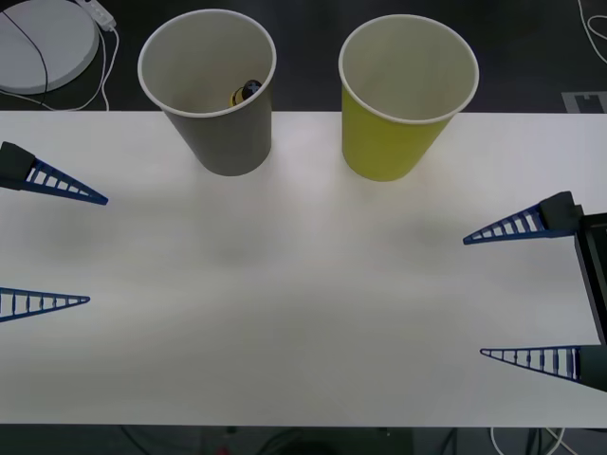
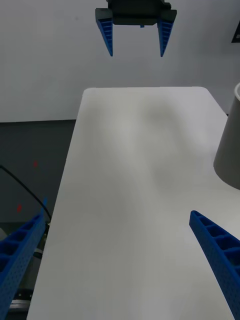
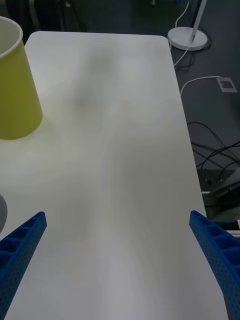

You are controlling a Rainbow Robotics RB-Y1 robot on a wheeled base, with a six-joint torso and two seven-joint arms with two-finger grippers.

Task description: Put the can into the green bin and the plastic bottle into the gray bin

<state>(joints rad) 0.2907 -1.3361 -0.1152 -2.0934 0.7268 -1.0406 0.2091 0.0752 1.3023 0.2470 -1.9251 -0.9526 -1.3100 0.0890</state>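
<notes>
The gray bin (image 1: 220, 123) stands at the back of the white table (image 1: 285, 322), left of centre. Inside it, against the wall, I see the black cap and yellow label of the plastic bottle (image 1: 245, 92). The green bin (image 1: 394, 133) stands to its right; what lies in it is hidden. The can is out of view. My left gripper (image 1: 98, 249) hovers open and empty at the table's left side. At the right side my right gripper (image 1: 472, 298) is open and empty too. The right wrist view shows the gray bin (image 2: 230, 150) and the left gripper (image 2: 136, 53) across the table.
A white round base (image 1: 43, 43) with a cable lies on the floor behind the table's left corner. The left wrist view shows the green bin (image 3: 15, 90), a floor stand (image 3: 187, 37) and cables beyond the table's edge.
</notes>
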